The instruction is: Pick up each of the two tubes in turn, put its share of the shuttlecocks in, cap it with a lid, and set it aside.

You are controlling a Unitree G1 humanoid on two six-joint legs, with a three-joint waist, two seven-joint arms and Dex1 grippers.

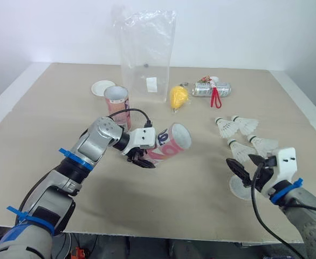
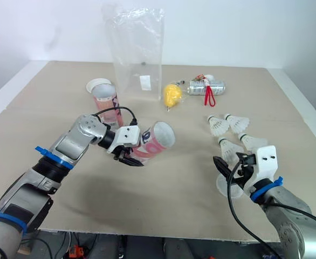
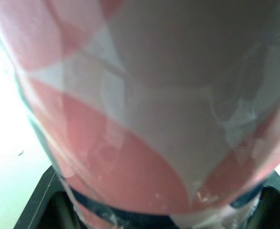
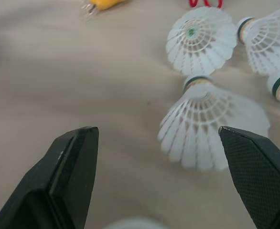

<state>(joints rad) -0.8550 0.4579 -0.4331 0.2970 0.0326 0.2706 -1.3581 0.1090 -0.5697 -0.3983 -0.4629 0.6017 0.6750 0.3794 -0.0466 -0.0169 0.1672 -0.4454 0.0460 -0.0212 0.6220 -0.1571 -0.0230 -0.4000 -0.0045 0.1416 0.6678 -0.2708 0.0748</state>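
At mid-table: left claw [image 1: 142,159] clamped on tilted tube [image 1: 172,141] | right claw [image 1: 245,170] apart, beside shuttlecocks [image 1: 240,151]

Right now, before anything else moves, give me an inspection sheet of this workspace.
Surface: beige table, no spills seen.
Job's things: held tube tilted in the left gripper; second tube upright behind it; four shuttlecocks loose on the right; back lid beside the second tube; near lid by the right gripper.
Clutter: plastic bag, yellow object, can with red cord.
Grippers: left shut on held tube; right open, empty.
Cables: left cable and right cable, black, looping at the wrists.
Surroundings: white wall.
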